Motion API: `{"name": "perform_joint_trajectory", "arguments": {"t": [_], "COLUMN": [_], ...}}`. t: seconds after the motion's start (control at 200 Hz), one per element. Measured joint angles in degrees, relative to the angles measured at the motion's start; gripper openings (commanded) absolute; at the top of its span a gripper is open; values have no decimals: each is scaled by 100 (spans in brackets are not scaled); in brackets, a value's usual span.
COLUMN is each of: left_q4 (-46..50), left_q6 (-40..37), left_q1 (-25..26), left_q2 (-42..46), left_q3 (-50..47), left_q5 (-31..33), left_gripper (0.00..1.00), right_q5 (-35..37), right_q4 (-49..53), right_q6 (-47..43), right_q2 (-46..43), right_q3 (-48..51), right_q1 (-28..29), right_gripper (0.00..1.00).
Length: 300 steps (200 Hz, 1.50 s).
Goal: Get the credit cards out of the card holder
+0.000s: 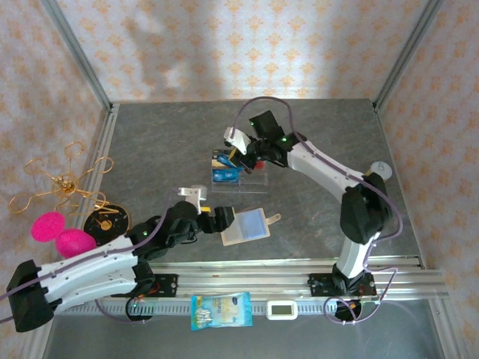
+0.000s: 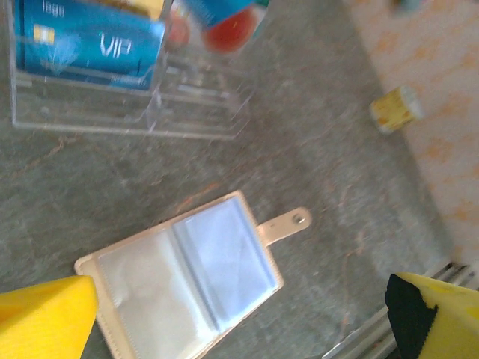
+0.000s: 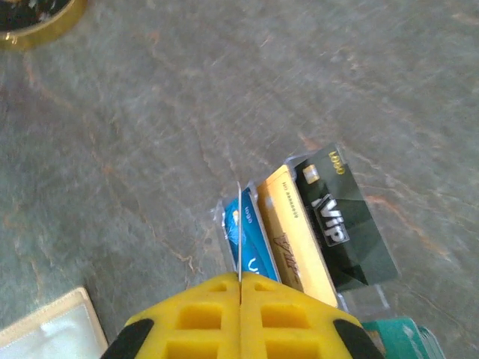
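The card holder lies flat and open on the table. In the left wrist view both of its clear pockets look empty, so I judge the emptying all but done. Just beyond the holder stands the clear rack, and that's where the credit cards are: a blue card, a gold card, a black VIP card. The right gripper hovers over that rack, jaws pressed together. A thin pale edge rises from between them, card or divider, I cannot tell. The left gripper hangs just left of the holder, jaws wide apart, gripping nothing. What's left, by my reckoning, is seating any last card.
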<state>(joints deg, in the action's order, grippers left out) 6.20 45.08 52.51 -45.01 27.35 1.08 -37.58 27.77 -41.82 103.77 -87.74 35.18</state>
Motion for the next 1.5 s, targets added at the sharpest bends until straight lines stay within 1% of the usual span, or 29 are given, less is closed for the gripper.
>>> {"name": "perform_joint_trajectory", "arguments": {"t": [0.125,0.195,0.315,0.491,0.731,0.986,1.221,1.246,1.286,1.331,1.432,1.502], "left_q4": [0,2,11,57,81,85,85,87,87,85,85,85], "left_q6": [4,4,-9,-15,-55,-57,-57,-57,-57,-55,-57,-57], "left_q1": [0,0,0,0,0,0,0,0,0,0,0,0], "left_q2": [380,382,264,249,199,175,203,212,214,214,214,214], "left_q3": [-20,-20,-20,-20,-17,-17,-17,-17,-17,-17,-17,-17], "left_q5": [221,304,407,461,546,546,546,544,544,542,542,542], "left_gripper": [99,99,99,99,99,99,99,99,99,99,99,99], "right_q5": [-168,-238,-273,-221,170,481,752,778,813,892,984,975], "right_q4": [599,831,1086,1270,1408,1456,1513,1515,1513,1504,1432,1266], "right_q6": [-479,-686,-933,-1115,-1193,-1202,-1178,-1176,-1141,-1117,-990,-890], "right_q2": [706,1027,1298,1427,1543,1823,1878,1878,1878,1878,1878,1871], "right_q3": [-743,-1091,-1342,-1478,-1624,-1738,-1799,-1801,-1803,-1803,-1803,-1762], "right_q1": [0,0,0,2,42,225,365,369,382,404,431,439], "right_gripper": [0,0,0,0,0,0,0,5,17,24,33,36]}}
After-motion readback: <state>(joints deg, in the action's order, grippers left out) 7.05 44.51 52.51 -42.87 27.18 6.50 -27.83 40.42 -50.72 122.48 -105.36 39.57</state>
